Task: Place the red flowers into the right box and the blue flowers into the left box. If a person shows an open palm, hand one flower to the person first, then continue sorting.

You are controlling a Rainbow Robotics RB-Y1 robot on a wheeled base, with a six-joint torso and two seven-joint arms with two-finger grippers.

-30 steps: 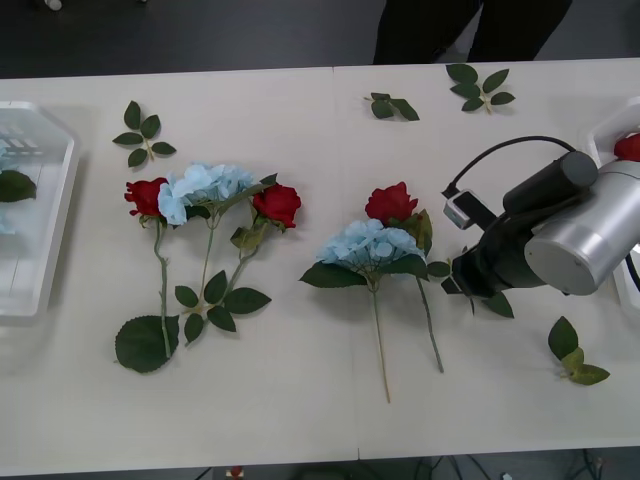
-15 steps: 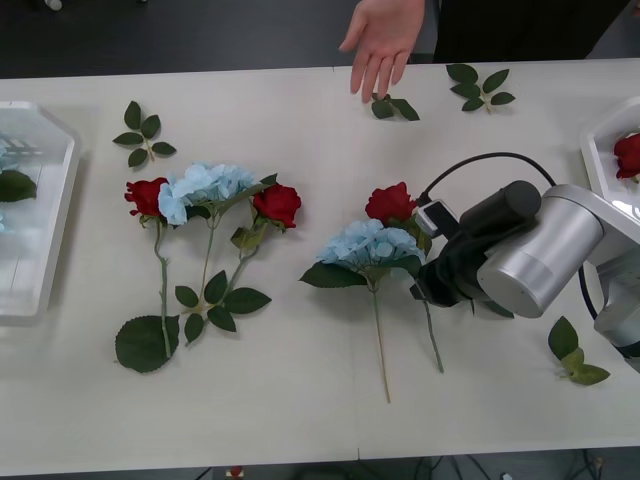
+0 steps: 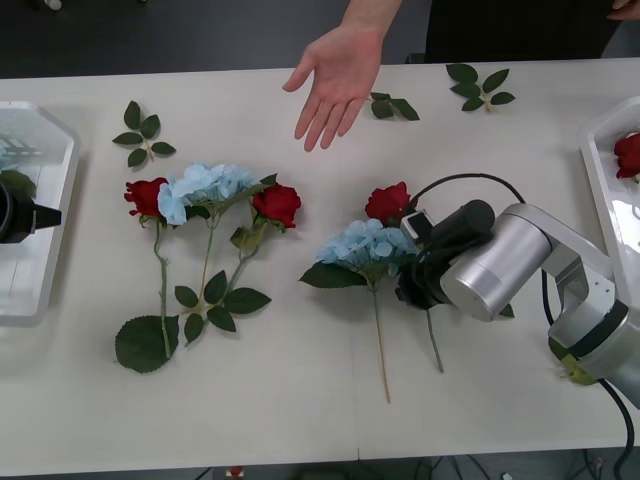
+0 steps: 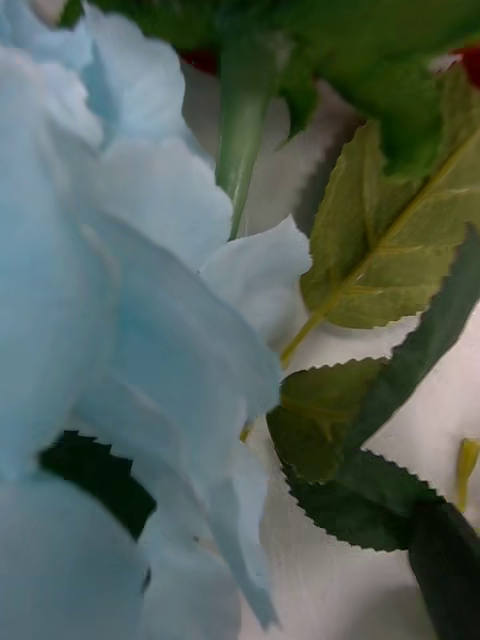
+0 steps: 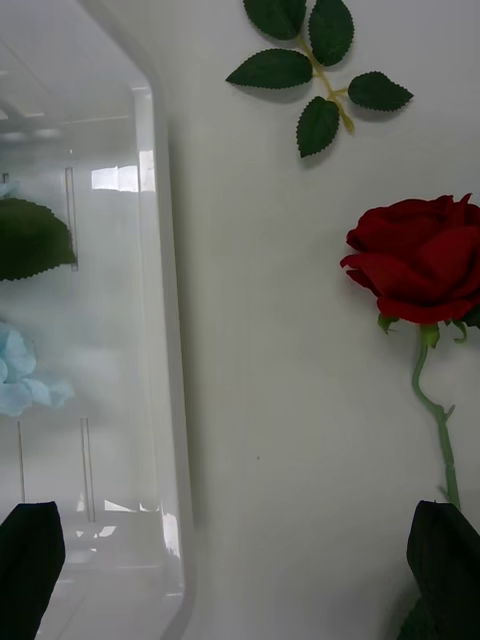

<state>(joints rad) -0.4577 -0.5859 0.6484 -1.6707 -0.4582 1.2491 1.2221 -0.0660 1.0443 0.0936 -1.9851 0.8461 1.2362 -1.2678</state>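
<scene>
Right gripper (image 3: 412,285) has slid in against the pale-blue hydrangea-like flower (image 3: 365,245) and the deep red rose (image 3: 390,203) just beyond it; its fingers are wide open and nothing is held yet; can't tell if they are starting to close. Beyond that rose, a person's bare open palm (image 3: 340,72) has now come over the table's far edge, so a handover should come first. Left gripper (image 3: 30,216), fingers apart, empty, has appeared over the white translucent left tray (image 3: 52,240).

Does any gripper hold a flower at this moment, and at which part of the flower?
Left gripper: open, nothing held, by the left box. Right gripper: down among the blue flower and red flower; nothing held yet.
</scene>
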